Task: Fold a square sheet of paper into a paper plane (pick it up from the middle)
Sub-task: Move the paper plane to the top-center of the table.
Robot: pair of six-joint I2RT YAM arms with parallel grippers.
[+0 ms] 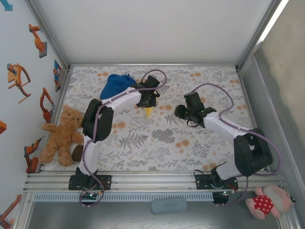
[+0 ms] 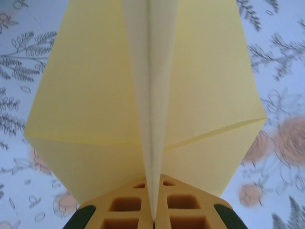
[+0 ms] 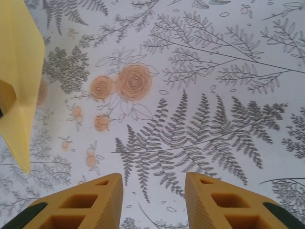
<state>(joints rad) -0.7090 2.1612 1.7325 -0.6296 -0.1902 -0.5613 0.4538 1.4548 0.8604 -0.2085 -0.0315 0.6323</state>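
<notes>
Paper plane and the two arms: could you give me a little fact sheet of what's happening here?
paper plane: yellow, folded, pinched along its middle fold
left gripper: shut on the paper plane
right gripper: open, empty, paper plane beside it
table: covered with a floral cloth
also there: blue cap, teddy bear

The paper plane (image 2: 95,95) is pale yellow, lighter cream along its centre fold. The counter (image 1: 167,143) has a white cloth printed with grey ferns and peach-orange roses. The left pincer (image 2: 153,200) and right pincer (image 3: 153,181) are mustard yellow with dark green patches. The left arm (image 1: 119,99) and right arm (image 1: 224,126) are white with black joints. Upper centre-left, the cap (image 1: 116,85) is deep blue. At left, the teddy bear (image 1: 62,136) is tan. Lower right, the soft toy (image 1: 264,202) is pink with red, white-dotted cloth.
</notes>
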